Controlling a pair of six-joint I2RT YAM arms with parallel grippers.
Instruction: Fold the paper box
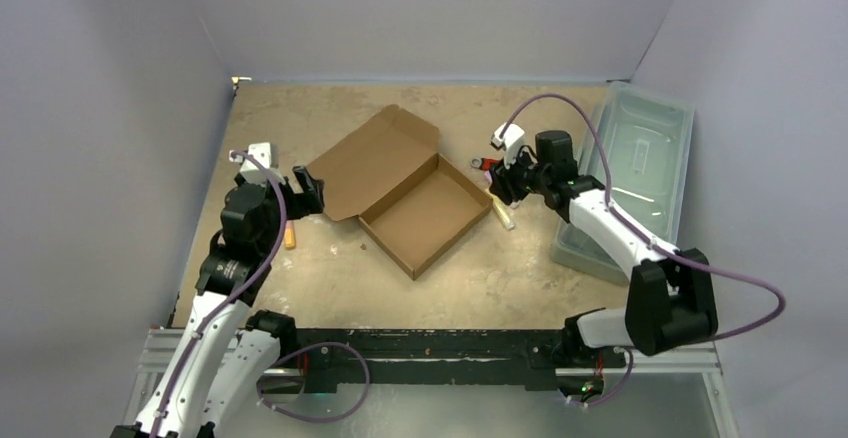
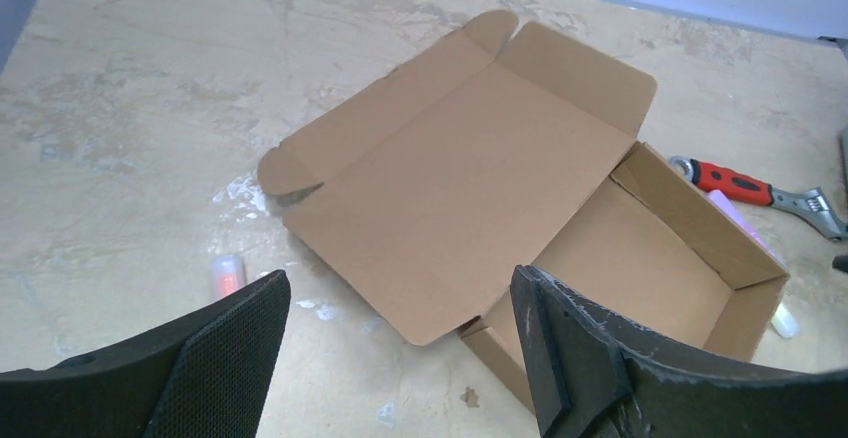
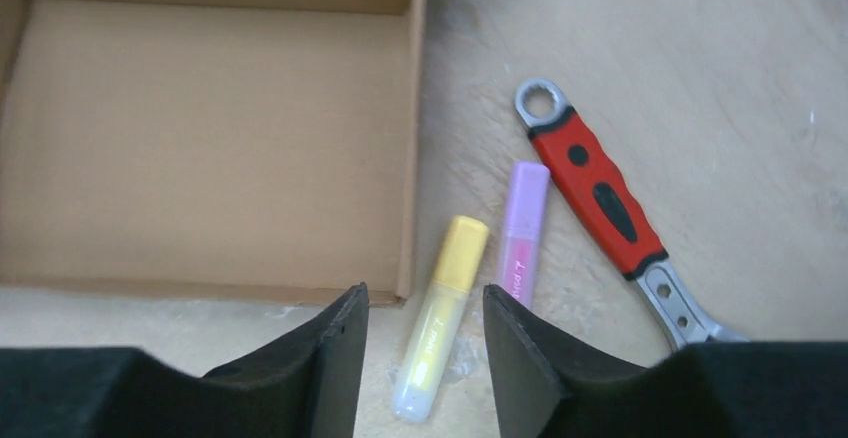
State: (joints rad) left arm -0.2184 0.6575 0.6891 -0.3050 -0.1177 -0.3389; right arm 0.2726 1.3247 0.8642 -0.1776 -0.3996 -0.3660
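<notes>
Here the plain brown cardboard mailer box (image 1: 400,184) lies on the mottled tan desk (image 1: 290,108), lid flap open, between the left claw (image 2: 398,288), spread wide and empty, and the right claw (image 3: 425,303), parted, gripping nothing.

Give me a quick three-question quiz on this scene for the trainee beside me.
1. True or false: the paper box has its lid folded shut.
2. Which lies nearest the box's side wall? A. the red-handled wrench B. the yellow marker C. the purple marker
3. What is the left gripper or the right gripper holding?

Key:
1. False; the lid lies open.
2. B; the purple marker and then the red-handled wrench lie farther out.
3. Nothing; both are open and empty.
</notes>
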